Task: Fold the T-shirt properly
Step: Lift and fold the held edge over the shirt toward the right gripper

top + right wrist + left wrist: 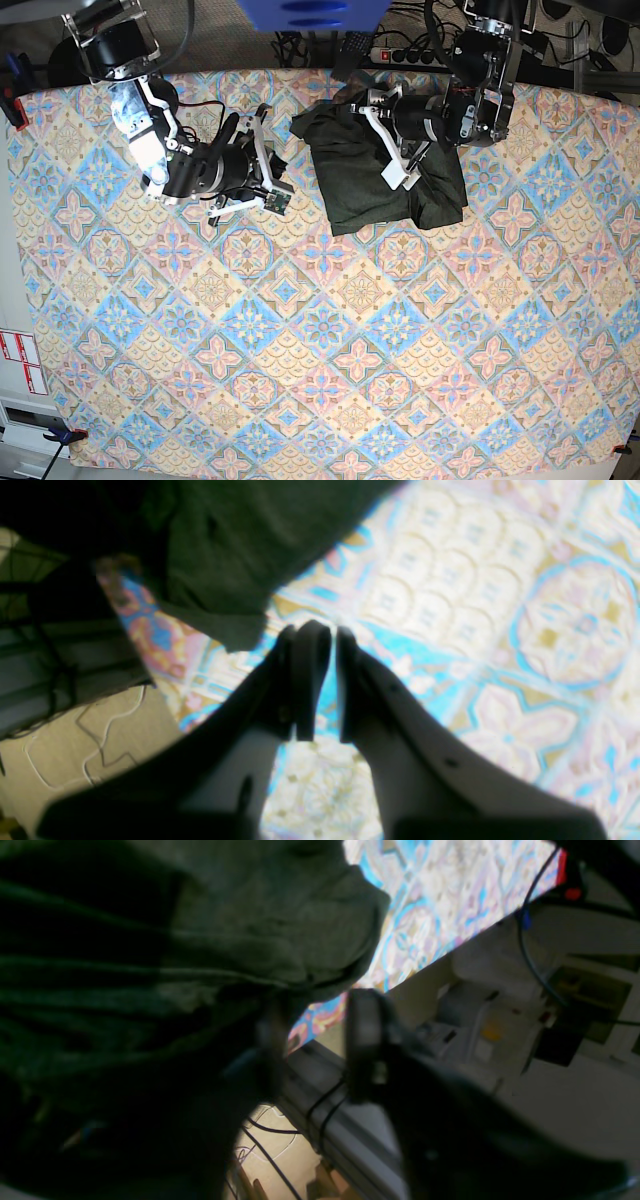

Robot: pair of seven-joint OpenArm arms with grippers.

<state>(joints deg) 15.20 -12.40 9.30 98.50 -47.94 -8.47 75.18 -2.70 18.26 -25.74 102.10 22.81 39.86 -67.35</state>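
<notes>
The T-shirt (358, 190), dark olive green, lies folded in a rough rectangle at the table's far middle. In the left wrist view the T-shirt (225, 915) fills the left half. My left gripper (318, 1007) stands open at the cloth's edge; patterned table shows through the gap, and the cloth lies behind one finger (272, 1040). In the base view the left gripper (398, 165) hovers above the shirt's right part. My right gripper (330, 632) hovers over bare table, jaws nearly touching, nothing between them. A corner of the T-shirt (240, 540) lies just beyond it. The right gripper (268, 160) sits left of the shirt.
A patterned cloth covers the table (320, 330). Cables and a power strip (400, 55) lie behind the far edge, next to a blue object (310, 12). In the left wrist view the table edge (350, 1135) and dangling cables are close by.
</notes>
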